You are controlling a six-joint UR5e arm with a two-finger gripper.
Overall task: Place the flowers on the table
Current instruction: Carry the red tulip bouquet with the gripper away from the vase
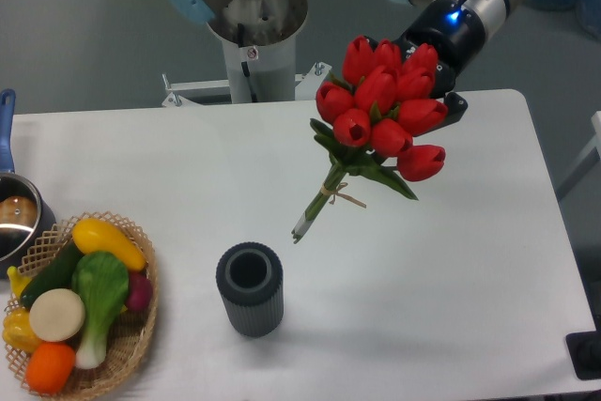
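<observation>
Evidently lifted clear of the ribbed vase (249, 288), the tulip bunch (380, 119) hangs tilted above the white table (451, 269), seemingly clamped at its blooms by the largely hidden gripper (441, 91); setting it down remains.

- large white matte bench (451, 269) with rounded corners
- dark grey ribbed cylinder vase (250, 288) upright, front centre
- woven wicker basket (131, 349) of toy vegetables, front left
- metal pot (17, 221) with blue handle, left edge
</observation>
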